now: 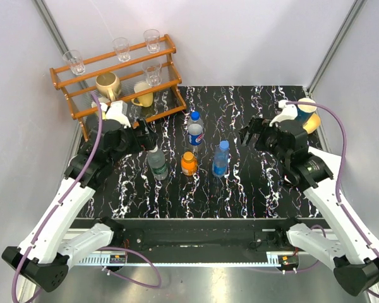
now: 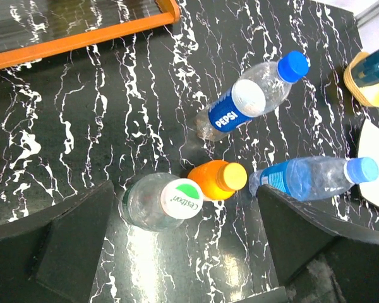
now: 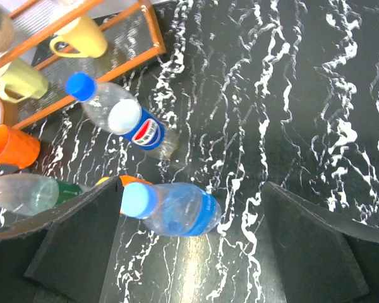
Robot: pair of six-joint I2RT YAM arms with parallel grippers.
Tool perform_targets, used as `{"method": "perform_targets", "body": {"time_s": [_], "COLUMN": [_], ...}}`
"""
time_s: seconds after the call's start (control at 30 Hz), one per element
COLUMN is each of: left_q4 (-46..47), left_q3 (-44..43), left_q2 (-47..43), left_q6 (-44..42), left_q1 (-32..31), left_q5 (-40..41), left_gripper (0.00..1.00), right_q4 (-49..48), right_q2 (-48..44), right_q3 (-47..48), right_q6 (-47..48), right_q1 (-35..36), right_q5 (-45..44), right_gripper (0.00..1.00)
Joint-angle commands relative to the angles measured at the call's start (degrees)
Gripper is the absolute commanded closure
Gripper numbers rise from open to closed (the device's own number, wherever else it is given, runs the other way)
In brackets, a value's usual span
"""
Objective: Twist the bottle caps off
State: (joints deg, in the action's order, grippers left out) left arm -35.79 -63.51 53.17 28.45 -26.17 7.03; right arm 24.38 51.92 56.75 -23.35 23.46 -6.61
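Four bottles stand upright mid-table, all capped. The clear green-label bottle (image 1: 156, 163) has a white cap (image 2: 181, 199). The squat orange bottle (image 1: 189, 163) has a yellow cap (image 2: 231, 176). The translucent blue bottle (image 1: 221, 158) is right of it. The clear blue-red label bottle (image 1: 195, 129) stands behind them. My left gripper (image 1: 145, 134) is open and empty, up and left of the green-label bottle, which sits near the left finger in the left wrist view (image 2: 183, 252). My right gripper (image 1: 247, 134) is open and empty, right of the blue bottle (image 3: 177, 208), hovering over the table.
A wooden rack (image 1: 117, 79) with drinking glasses and yellow mugs stands at the back left. An orange cup (image 3: 9, 148) sits by the rack. A yellow and blue object (image 1: 309, 117) lies at the back right. White walls close in both sides.
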Motion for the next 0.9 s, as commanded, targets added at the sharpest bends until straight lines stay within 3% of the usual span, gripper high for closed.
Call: {"method": "perform_targets", "body": {"time_s": [0.0,0.2,0.4,0.73,0.83,0.87], "left_q4": [5.11,6.44,6.44,7.4,7.4,7.4], "left_q3": [0.93,2.86,3.74,4.97,5.15,5.23], "left_q2": [-2.27,-3.94,-5.53,-5.97,-6.32,-6.5], "left_q6": [-2.43,-3.05,-3.05,-2.61,-2.61,-2.69], "left_q1": [0.07,0.07,-0.02,-0.28,-0.28,-0.28], "left_q5": [-4.47,-5.09,-5.8,-6.76,-6.76,-6.76], "left_gripper": [0.01,0.01,0.01,0.01,0.01,0.01], "right_q4": [3.02,7.61,5.15,3.22,1.29,-0.2], "right_q2": [2.99,12.14,12.94,15.75,15.14,14.27], "right_q3": [8.36,14.62,10.49,8.73,7.07,6.54], "right_q6": [6.73,9.82,6.48,5.16,4.55,4.46], "right_q1": [8.05,20.73,20.92,20.92,20.92,20.92], "right_q5": [-5.15,-16.85,-15.54,-13.52,-13.69,-13.87], "right_gripper": [0.0,0.0,0.04,0.0,0.05,0.11]}}
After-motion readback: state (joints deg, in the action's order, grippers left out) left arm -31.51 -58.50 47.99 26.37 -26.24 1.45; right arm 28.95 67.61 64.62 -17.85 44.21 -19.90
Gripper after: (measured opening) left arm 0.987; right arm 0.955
